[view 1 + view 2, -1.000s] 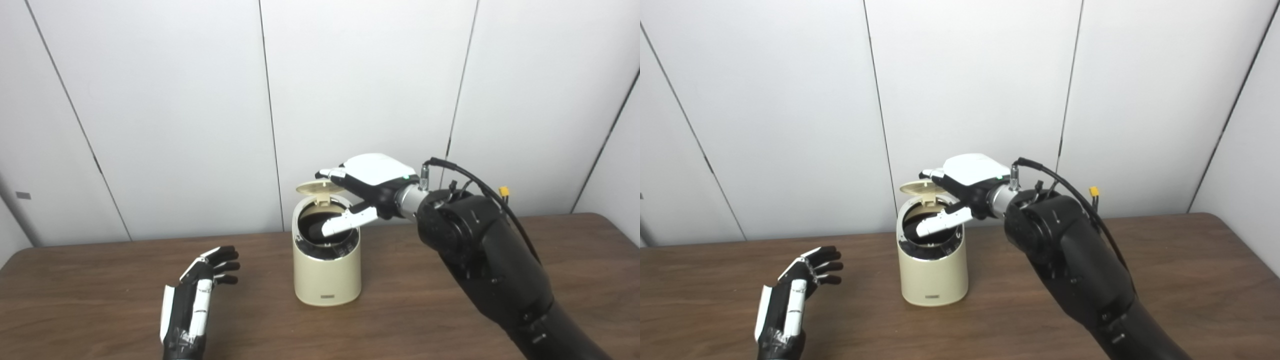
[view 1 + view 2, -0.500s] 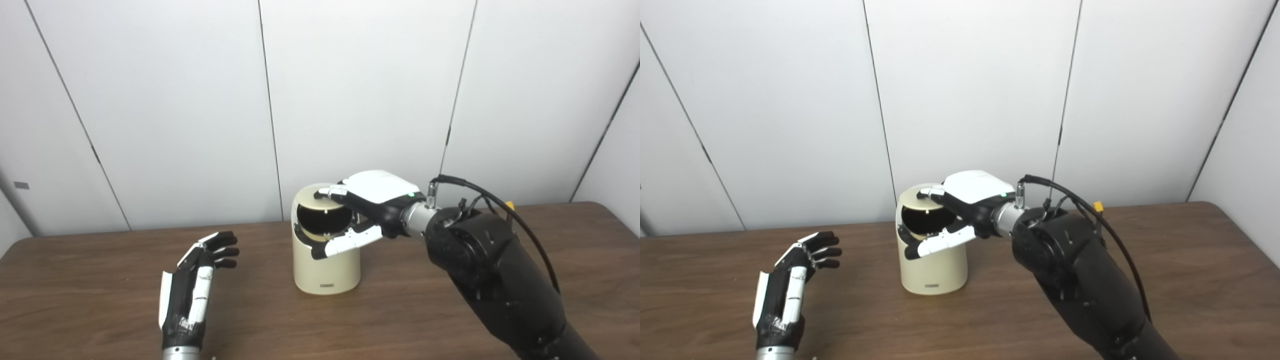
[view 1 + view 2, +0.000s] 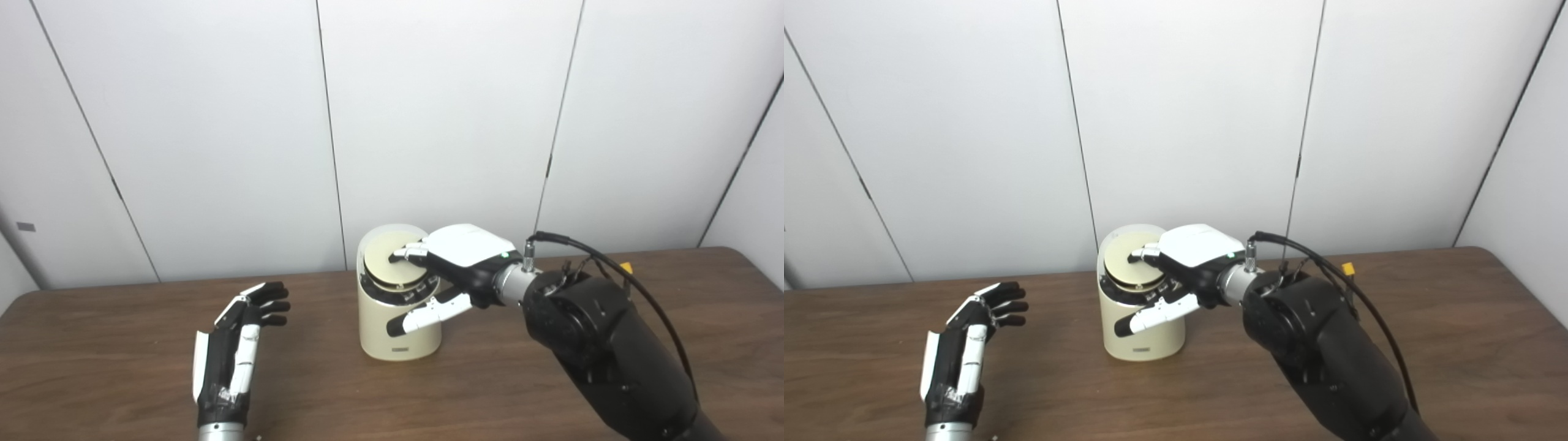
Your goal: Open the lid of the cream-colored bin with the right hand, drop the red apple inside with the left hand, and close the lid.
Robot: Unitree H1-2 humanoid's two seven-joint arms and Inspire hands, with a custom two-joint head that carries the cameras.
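A cream-colored bin (image 3: 397, 331) stands upright in the middle of the brown table. Its round lid (image 3: 392, 262) is almost down, its front edge still a little above the bin's rim. My right hand (image 3: 456, 266) rests over the bin from the right, fingers (image 3: 407, 252) pressing on the lid and thumb hanging in front of the bin wall; it grasps nothing. My left hand (image 3: 236, 352) is held open and empty above the table to the left of the bin, well apart from it. No red apple shows in either view.
The brown table (image 3: 551, 392) runs to a rounded right edge. White wall panels (image 3: 184, 122) stand close behind the bin. A black cable (image 3: 588, 248) loops over my right forearm.
The lid has gone from raised to nearly closed on the bin under my right hand, which came down with it. The camera tilted slightly. My left hand has barely moved.
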